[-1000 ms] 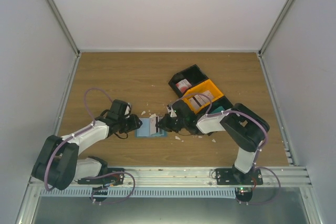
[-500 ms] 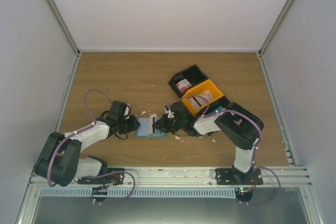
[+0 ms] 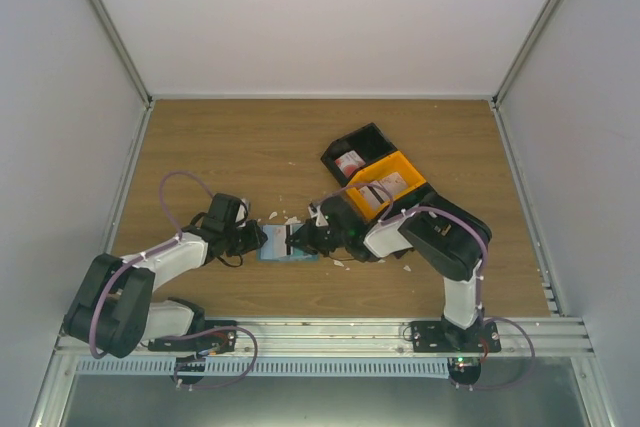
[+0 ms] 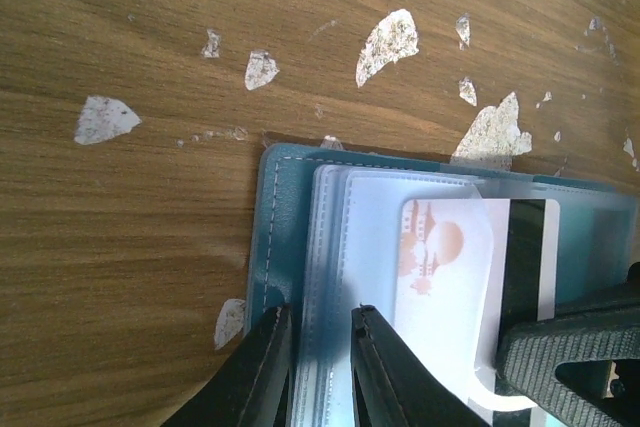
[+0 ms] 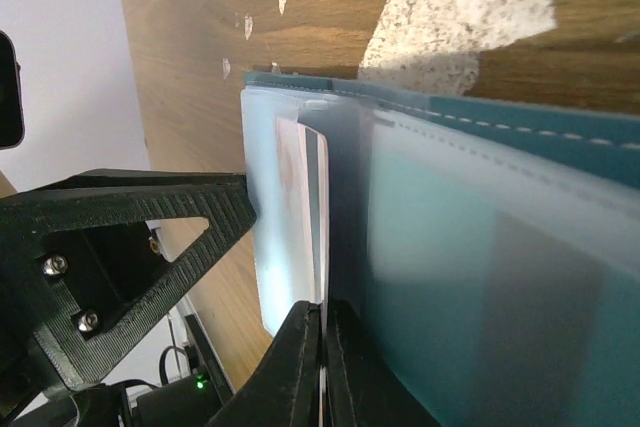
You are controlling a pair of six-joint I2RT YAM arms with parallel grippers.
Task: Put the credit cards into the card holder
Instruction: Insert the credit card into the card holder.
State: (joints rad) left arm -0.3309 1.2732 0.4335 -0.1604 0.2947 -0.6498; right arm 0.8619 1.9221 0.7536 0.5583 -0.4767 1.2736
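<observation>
**Card insertion under way: first card part-way into the card holder, which lies open at mid-bench.**
Left jaws, from 9 o'clock, are closed to a narrow gap on the holder's clear sleeves. Right jaws, from 3 o'clock, are all but shut on the striped card, half under a sleeve. Further credit cards wait in the tray at 2 o'clock, so the task is judged to be at an early stage.
</observation>
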